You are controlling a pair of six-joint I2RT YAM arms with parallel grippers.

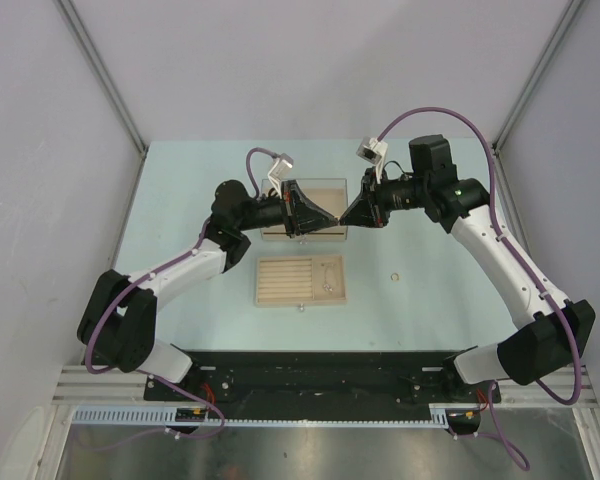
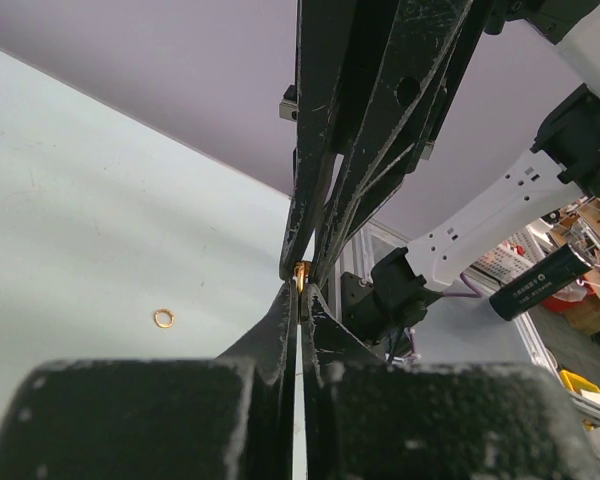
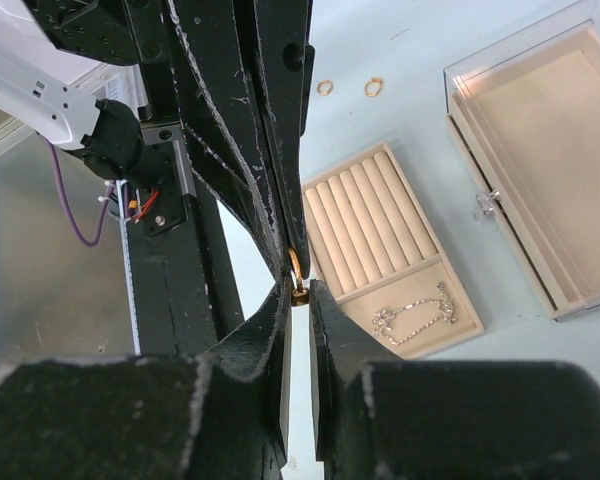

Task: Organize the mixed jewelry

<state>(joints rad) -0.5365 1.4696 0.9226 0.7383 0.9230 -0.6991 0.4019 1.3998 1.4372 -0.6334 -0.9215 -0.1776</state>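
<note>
My left gripper (image 2: pixel 300 290) is shut on a small gold ring (image 2: pixel 302 275), gripped edge-on at its very tips. Both grippers meet tip to tip above the table, the left one (image 1: pixel 334 222) facing the right one (image 1: pixel 346 220). My right gripper (image 3: pixel 300 296) has its jaws a narrow gap apart around the lower part of that ring (image 3: pixel 296 275). The ring touches both fingers. A silvery chain (image 3: pixel 415 318) lies in the beige slotted tray (image 3: pixel 380 210). Two loose gold rings (image 3: pixel 325 88) (image 3: pixel 373 87) lie beyond the tray.
A clear-walled beige box (image 3: pixel 540 150) with a small knob (image 3: pixel 488 200) stands beside the tray, under the meeting grippers (image 1: pixel 305 183). Another gold ring (image 1: pixel 393 277) lies on the table right of the tray (image 1: pixel 280 282), and it also shows in the left wrist view (image 2: pixel 163 318).
</note>
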